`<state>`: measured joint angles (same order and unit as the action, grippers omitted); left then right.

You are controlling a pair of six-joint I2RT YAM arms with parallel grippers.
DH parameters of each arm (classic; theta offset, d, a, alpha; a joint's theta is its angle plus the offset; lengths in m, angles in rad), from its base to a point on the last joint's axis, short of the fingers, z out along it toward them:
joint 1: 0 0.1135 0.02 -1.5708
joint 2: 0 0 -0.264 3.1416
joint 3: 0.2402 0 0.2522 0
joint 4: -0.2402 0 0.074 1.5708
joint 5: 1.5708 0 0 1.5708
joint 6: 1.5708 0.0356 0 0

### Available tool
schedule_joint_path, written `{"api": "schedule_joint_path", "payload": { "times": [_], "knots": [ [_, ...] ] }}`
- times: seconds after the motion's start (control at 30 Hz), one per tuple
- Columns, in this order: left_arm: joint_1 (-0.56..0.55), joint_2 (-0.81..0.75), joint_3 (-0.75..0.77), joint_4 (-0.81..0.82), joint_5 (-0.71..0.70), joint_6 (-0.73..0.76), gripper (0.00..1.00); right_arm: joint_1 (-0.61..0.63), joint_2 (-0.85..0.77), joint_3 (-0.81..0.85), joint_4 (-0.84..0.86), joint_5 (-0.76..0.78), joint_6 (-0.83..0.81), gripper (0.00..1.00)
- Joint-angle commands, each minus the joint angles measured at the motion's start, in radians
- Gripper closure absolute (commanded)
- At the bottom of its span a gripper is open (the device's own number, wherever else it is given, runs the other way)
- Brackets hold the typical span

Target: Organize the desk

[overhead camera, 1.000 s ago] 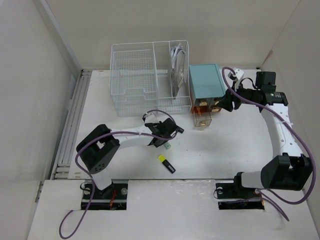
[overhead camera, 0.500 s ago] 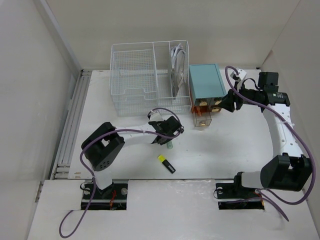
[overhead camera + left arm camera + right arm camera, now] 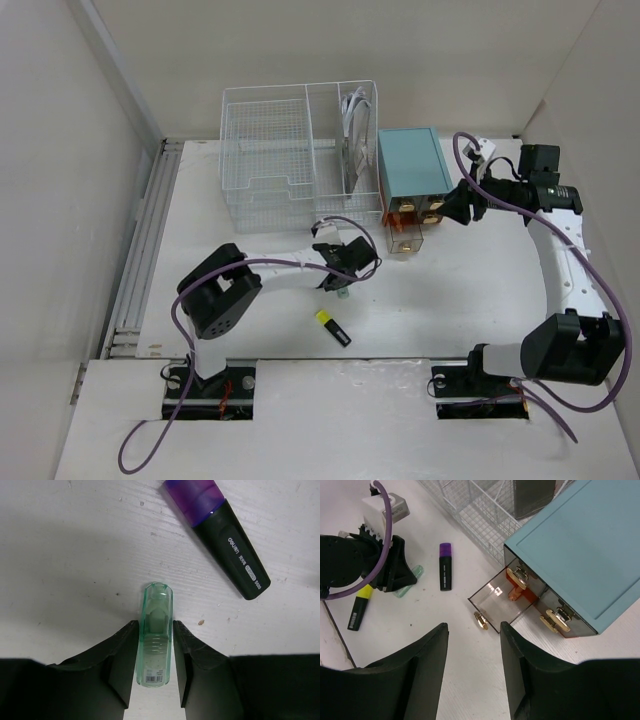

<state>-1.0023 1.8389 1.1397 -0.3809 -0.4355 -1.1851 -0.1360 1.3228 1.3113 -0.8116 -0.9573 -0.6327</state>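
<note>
bright, even light from overhead. the flat white matte desk (image 3: 470,300) carries only soft, faint shadows; all views sharp.

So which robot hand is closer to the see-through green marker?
Left. The left gripper sits right around the green marker on the desk, touching both its sides. The right gripper hangs far away, near the teal box's open drawer.
</note>
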Motion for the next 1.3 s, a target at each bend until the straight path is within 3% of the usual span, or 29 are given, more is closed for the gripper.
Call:
{"api": "schedule_joint_path", "payload": {
  "times": [0.0,0.27,0.33,0.43,0.47,0.63,0.87,1.0,1.27],
  "knots": [
    [-0.025,0.074,-0.049,-0.208,0.086,0.041,0.68,-0.005,-0.028,0.020,-0.003,-0.044,-0.030,0.48],
    [-0.044,0.083,-0.049,-0.231,0.106,0.070,0.66,-0.005,-0.028,0.020,-0.012,-0.054,-0.030,0.48],
    [-0.044,0.092,-0.049,-0.231,0.106,0.079,0.70,-0.005,-0.028,0.020,-0.012,-0.054,-0.030,0.48],
    [-0.044,0.101,-0.049,-0.231,0.127,0.100,0.88,-0.016,-0.037,0.020,-0.012,-0.054,-0.030,0.48],
    [-0.044,0.102,-0.049,-0.231,0.127,0.101,1.00,-0.016,-0.037,0.020,-0.012,-0.054,-0.030,0.48],
    [-0.044,0.103,0.014,-0.273,0.077,0.123,1.00,-0.034,-0.037,0.020,-0.021,-0.063,-0.039,0.48],
    [-0.064,0.023,0.259,-0.332,-0.003,0.228,1.00,-0.054,-0.037,0.020,-0.030,-0.072,-0.039,0.48],
    [-0.064,0.011,0.411,-0.297,-0.012,0.291,1.00,-0.073,-0.037,0.020,-0.031,-0.072,-0.039,0.48],
    [-0.064,0.085,0.564,-0.195,-0.042,0.425,1.00,-0.131,-0.046,0.011,-0.020,-0.081,-0.048,0.48]
  ]
}}
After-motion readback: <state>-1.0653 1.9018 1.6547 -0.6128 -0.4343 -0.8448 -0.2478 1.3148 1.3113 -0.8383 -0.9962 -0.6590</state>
